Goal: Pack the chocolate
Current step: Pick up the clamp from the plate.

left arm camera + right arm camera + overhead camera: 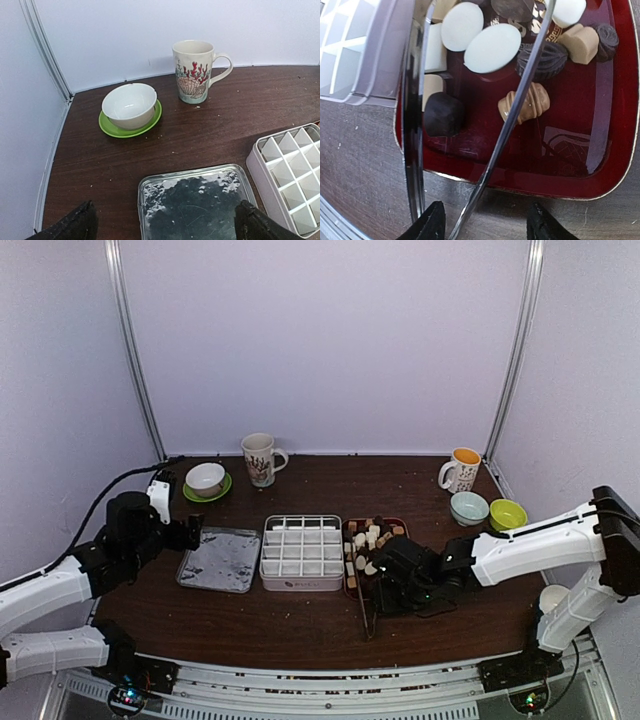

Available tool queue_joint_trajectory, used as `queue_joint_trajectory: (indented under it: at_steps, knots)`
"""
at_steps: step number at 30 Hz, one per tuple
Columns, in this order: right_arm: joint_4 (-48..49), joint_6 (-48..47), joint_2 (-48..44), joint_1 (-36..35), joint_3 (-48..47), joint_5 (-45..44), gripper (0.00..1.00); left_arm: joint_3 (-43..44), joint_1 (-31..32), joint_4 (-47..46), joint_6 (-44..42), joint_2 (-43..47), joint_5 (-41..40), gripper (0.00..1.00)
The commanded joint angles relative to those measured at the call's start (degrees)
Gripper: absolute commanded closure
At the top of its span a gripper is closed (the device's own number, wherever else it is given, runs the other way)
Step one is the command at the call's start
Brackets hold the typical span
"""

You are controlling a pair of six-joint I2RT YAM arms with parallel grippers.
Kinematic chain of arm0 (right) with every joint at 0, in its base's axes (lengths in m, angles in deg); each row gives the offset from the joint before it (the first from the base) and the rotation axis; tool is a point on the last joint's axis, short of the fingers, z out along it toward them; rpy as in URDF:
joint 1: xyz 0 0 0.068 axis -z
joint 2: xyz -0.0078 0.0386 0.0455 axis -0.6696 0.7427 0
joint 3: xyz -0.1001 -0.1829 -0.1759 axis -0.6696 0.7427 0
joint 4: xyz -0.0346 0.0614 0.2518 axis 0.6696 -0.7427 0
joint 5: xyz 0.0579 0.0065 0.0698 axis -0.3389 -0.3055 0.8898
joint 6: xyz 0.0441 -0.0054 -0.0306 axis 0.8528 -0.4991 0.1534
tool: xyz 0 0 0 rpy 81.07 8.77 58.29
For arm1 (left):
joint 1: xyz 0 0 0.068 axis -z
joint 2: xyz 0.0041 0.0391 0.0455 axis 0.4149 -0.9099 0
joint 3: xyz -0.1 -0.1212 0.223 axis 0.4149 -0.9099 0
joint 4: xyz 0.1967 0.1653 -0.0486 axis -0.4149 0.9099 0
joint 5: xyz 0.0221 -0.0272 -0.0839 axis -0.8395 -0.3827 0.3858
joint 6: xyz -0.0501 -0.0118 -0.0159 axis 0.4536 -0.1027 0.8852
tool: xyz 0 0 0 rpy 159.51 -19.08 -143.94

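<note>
Table (240,115): dark wood-grain top, low sheen, crumb-specked.
Tongs (413,130): bare polished metal, mirror-bright.
Dark-red tray (615,100): high gloss, reflective, smooth.
Chocolate (492,47): white discs smooth and matt; dark and tan pieces ribbed, slight sheen.
Grid box (260,165), centre: white plastic, matt.
Flat tray (192,200), left: silver-grey metal, reflective.
Mug (192,70), far: glazed ceramic, printed.
Bowl (129,105): white, glazed.
Saucer (112,131): green, glossy.

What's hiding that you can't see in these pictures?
Top view: the right gripper covers the near end of the red tray, maybe hiding chocolate.
Right wrist view: the tips of the tongs run off the top edge.
Right wrist view: the bottom edge cuts off the fingers, so a grip on the tongs is unclear.
Left wrist view: the right edge cuts off the white grid box.
</note>
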Motion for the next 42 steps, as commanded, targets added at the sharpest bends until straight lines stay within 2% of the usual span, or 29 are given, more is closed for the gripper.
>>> queue_joint_trajectory:
  at_steps: [1, 4, 8, 15, 26, 42]
  knots:
    - [0.3, 0.9, 1.9, -0.4, -1.7, -0.8, 0.47, -0.9, -0.4, -5.8, -2.9, 2.1, 1.1, 0.02]
    - [0.1, 0.9, 2.7, -0.4, -2.5, -1.0, 0.51, -1.4, -0.3, -5.4, -3.2, 3.1, -0.4, 0.02]
    - [-0.5, 1.2, 2.3, -0.3, -3.4, -3.0, 0.63, -2.1, -0.4, -5.1, -3.6, 4.7, -1.8, 0.02]
    - [-0.6, 1.6, 3.3, -0.2, -4.8, -4.7, 0.79, -2.4, -0.3, -3.8, -3.1, 6.5, -1.8, 0.02]
    - [-2.8, 1.8, 6.3, 0.4, -7.7, -6.0, 0.75, -2.7, -0.3, -1.9, -0.7, 7.0, -3.9, 0.02]
    - [-0.7, 3.8, 5.6, 1.7, -4.7, -5.4, 0.85, -2.0, -0.3, 0.8, 0.4, 7.3, -6.1, 0.02]
